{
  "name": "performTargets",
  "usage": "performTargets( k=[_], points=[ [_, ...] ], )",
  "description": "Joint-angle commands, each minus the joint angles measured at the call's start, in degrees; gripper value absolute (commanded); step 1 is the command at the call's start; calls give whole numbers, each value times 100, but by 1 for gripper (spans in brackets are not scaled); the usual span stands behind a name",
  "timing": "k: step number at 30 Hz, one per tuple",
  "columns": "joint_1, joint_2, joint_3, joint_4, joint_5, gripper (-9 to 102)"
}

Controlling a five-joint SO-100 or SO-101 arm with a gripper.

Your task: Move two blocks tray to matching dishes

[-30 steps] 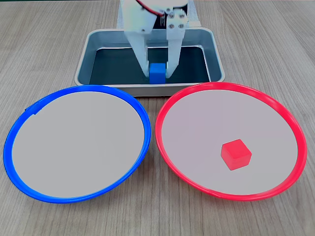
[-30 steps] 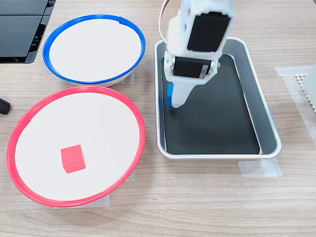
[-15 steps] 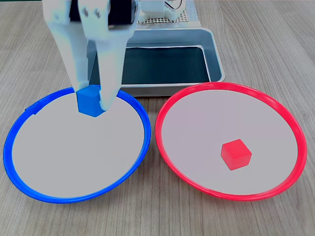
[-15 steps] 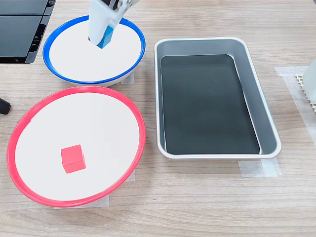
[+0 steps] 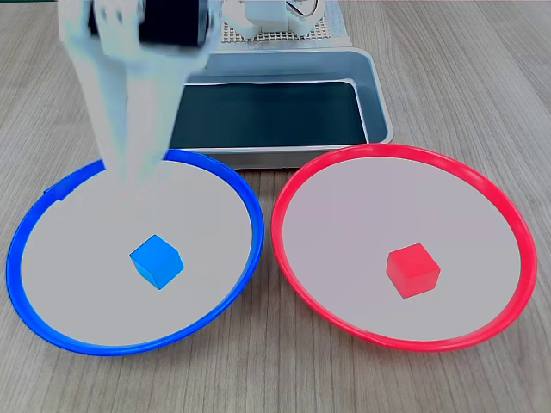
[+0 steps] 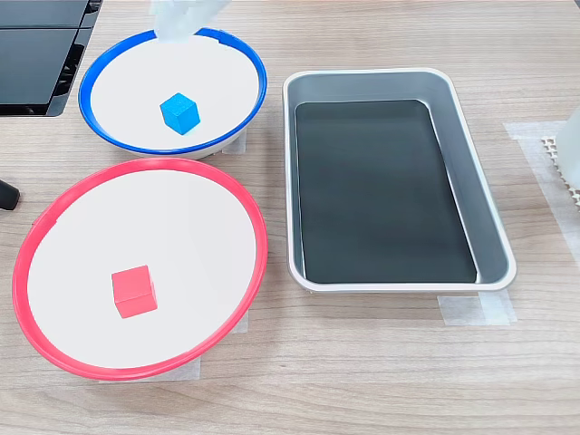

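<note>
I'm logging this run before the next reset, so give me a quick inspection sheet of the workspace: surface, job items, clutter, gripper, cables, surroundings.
Surface: wooden table, with tape strips by the tray and dishes.
Job's things: blue block lies in the blue-rimmed dish; red block lies in the red-rimmed dish; tray holds nothing.
Clutter: white mesh mat at the right edge in a fixed view.
Gripper: gripper motion-blurred above the blue-rimmed dish's far rim, holding nothing; jaws nearly shut.
Cables: red and black wires at the arm base.
Surroundings: dark panels at the top left in a fixed view.
</note>
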Motion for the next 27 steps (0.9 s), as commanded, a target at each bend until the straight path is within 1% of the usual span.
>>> performTargets(
  k=[1,2,3,5,6,7,9,10,11,13,16,19,24,27],
  points=[
    [-158,1336,993,-800,1863,0],
    [-272,2092,2030,-1784,2619,0],
    [-352,2593,2716,-2408,3182,0],
    [-457,3595,3902,-3111,4482,0],
    [-536,4096,4474,-3278,5045,0],
    [-650,4711,5063,-3243,5484,0],
    [-844,5862,6117,-3006,6082,0],
    [-932,6645,6776,-2777,6152,0],
    [-949,7189,7189,-2540,6117,0],
    [-870,8912,8209,-1415,5757,0],
    [-765,10072,8938,-466,5300,0],
    [-633,10564,9290,-211,5361,0],
    [-563,11109,9299,422,5423,0],
    [-519,11136,9299,466,5467,0]
  ],
)
